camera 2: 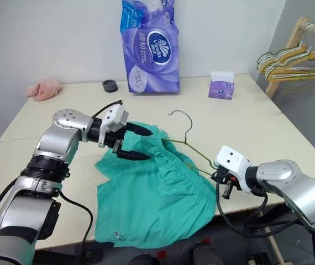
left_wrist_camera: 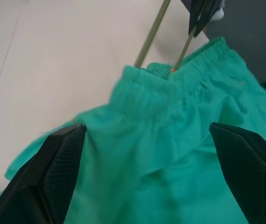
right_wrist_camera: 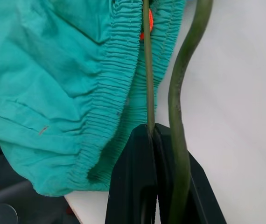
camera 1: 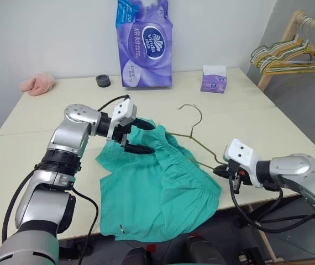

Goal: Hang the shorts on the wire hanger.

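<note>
Currently the right jaws (camera 1: 222, 171) pinch the hanger (camera 1: 193, 137) wire threaded into the shorts (camera 1: 157, 187) waistband, while the left jaws (camera 1: 141, 138) gape empty just above it, so the unsupported fabric may slide off.

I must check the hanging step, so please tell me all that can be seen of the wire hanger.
The wire hanger is one thin wire of dull olive-grey colour, bent into a triangle with a curved hook. The hook points to the far side of the table. One part of it runs under the gathered waistband of the teal-green shorts, so part of it is hidden. The right gripper is shut on its near corner, and the right wrist view shows the wire pinched between the fingers. The open left gripper does not touch it.
</note>
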